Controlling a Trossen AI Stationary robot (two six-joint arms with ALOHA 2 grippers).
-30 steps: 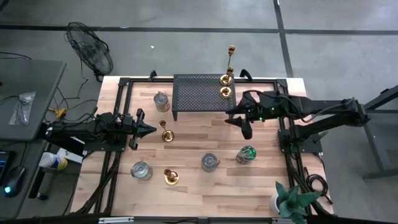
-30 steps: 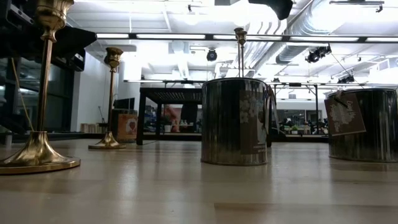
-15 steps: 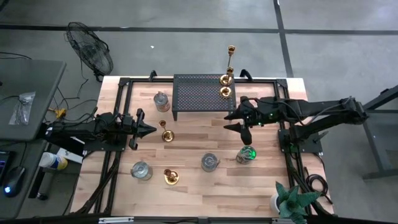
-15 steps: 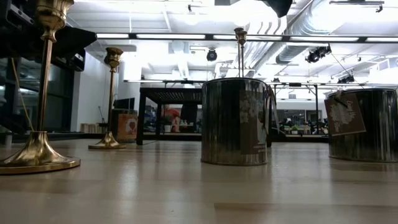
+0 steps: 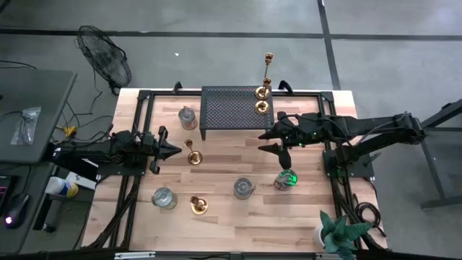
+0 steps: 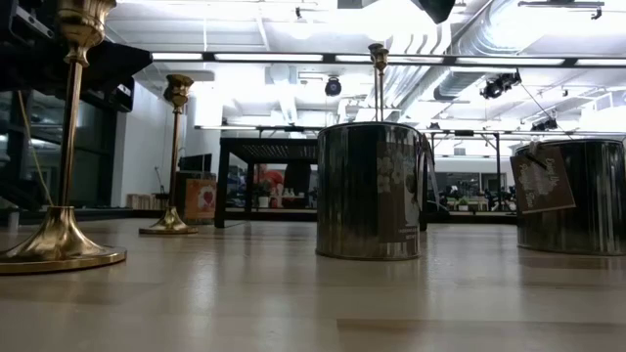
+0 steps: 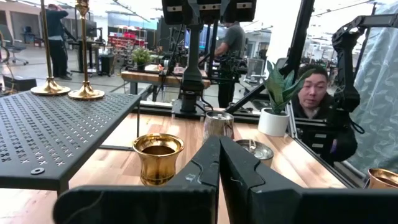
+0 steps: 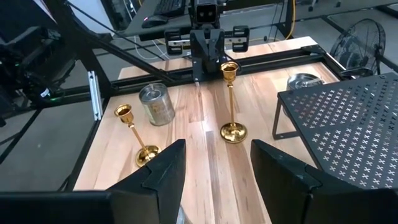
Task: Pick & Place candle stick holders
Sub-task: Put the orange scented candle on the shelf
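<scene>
**Brass and silver holders spread over a pale plank table**

The table (image 5: pixel 231 217) is light wood laid in planks, edged by a black metal frame, on a grey concrete floor. A dark pedestal fan (image 5: pixel 105 61) stands off one far corner, a grey desk (image 5: pixel 32 115) sits beside the left arm, and a green potted plant (image 5: pixel 339 235) occupies the near right corner. The low view looks into a bright hall with white ducts and strip lights overhead; in the left wrist view people stand beyond the table.

A black perforated metal stand (image 5: pixel 232 108) sits at the far middle. Two shiny brass candlesticks (image 5: pixel 263 92) rest on its right edge, one tall and slender. A brass candlestick (image 5: pixel 193 154) stands mid-table just past the left gripper (image 5: pixel 173 150), whose fingers are clenched together on nothing. Another brass candlestick (image 5: pixel 199 206) stands near the front edge. Squat silvery cups sit left of the stand (image 5: pixel 188 116), at front left (image 5: pixel 164 197), front centre (image 5: pixel 244 188) and under green light at front right (image 5: pixel 286 178).

The right gripper (image 5: pixel 268 139) hovers beside the stand's right end, fingers parted, gripping nothing.
</scene>
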